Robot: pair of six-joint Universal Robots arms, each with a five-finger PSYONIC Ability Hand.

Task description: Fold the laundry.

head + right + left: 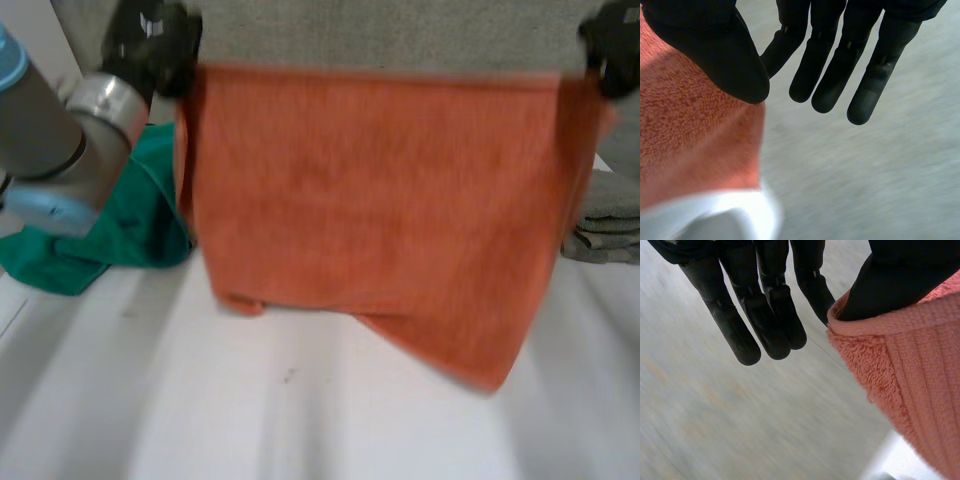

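Head view: a rectangular orange terry towel (370, 200) hangs spread over the middle of the white table (300, 410), held up by its two top corners. The left hand (150, 45) pinches the left corner and the right hand (612, 50) the right one. In each wrist view the thumb presses the cloth against the bent index finger. A crumpled green cloth (140, 220) lies by the table's left edge, and folded grey towels (605, 225) by its right edge.
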